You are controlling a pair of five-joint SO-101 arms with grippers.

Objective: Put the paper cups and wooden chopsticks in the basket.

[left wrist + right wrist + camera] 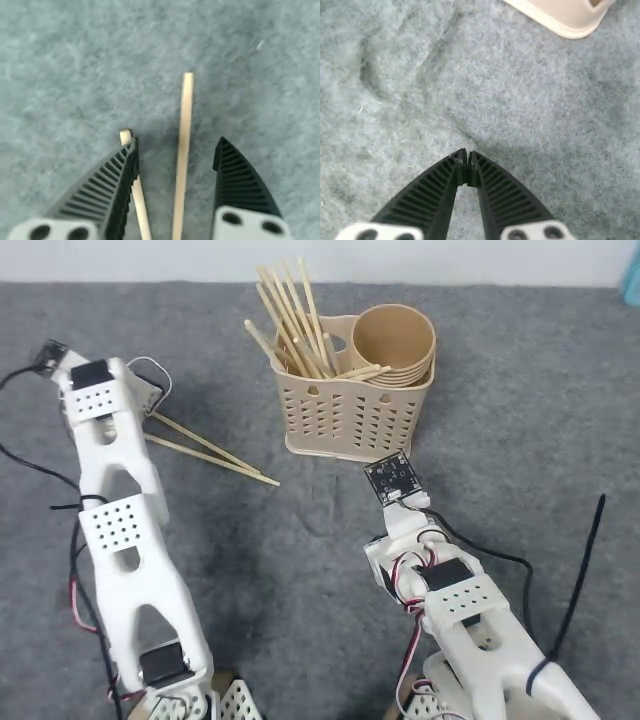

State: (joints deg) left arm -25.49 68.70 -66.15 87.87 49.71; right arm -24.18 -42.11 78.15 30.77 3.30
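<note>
1. The bench point(520, 440), covered in grey carpet, carries everything. The task is judged nearly done, since only two loose chopsticks are seen outside the basket.
2. The left arm point(110, 490) is stretched out long over the bench, well to the side of the basket, with its wrist bent down over the loose pair.
3. The right arm point(450, 600) is folded shorter and is held just in front of the basket.
4. The basket point(350, 420) is stood upright at the far middle of the bench.
5. The paper cups point(395, 340) are nested in one stack inside the basket.
6. A bundle of wooden chopsticks point(290, 320) is leaned in the basket beside the cups.
7. The two loose chopsticks point(210, 455) are laid flat, near each other, with their ends under the left wrist.
8. The left claw point(176, 145) is spread: one stick is framed between the jaws and the other is touched by one jaw's tip. Nothing is pinched.
9. The right claw point(468, 157) is pressed together on nothing, over bare carpet.
</note>
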